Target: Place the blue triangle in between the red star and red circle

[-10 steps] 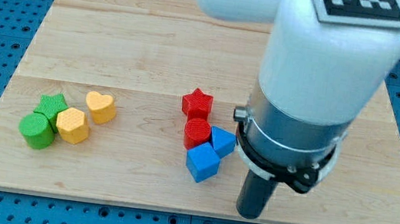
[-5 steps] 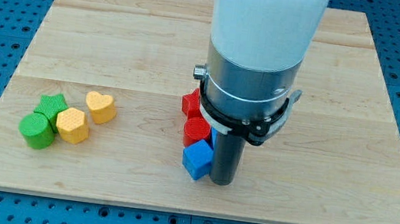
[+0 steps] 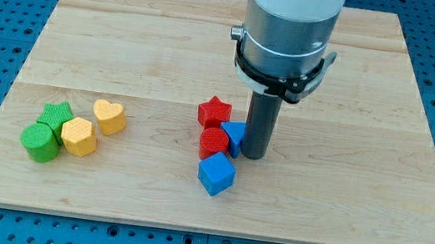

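The blue triangle point(image 3: 234, 136) lies just right of the red circle point(image 3: 214, 143) and below-right of the red star point(image 3: 215, 111), touching the circle. My tip point(image 3: 253, 155) stands against the blue triangle's right side. A blue cube point(image 3: 216, 174) sits just below the red circle.
At the view's left is a cluster: a green star point(image 3: 56, 114), a green cylinder point(image 3: 39, 141), a yellow hexagon point(image 3: 78, 137) and a yellow heart point(image 3: 108, 115). The wooden board point(image 3: 211, 45) lies on a blue pegboard.
My tip has moved from the lower right up toward the view's top, now beside the blue triangle. The triangle has shifted up-left against the red circle; the blue cube has moved slightly left.
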`<action>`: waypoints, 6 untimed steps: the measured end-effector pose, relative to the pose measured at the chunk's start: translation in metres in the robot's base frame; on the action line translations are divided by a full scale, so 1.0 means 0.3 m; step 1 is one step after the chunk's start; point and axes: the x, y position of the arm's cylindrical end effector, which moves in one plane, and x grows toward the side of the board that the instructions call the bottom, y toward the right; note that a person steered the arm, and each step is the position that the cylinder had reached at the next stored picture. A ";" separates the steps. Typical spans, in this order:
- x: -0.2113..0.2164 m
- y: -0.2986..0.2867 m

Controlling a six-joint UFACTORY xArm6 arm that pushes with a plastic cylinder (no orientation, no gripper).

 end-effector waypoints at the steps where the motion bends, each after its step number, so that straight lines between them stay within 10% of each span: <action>1: -0.029 0.000; 6: -0.160 -0.150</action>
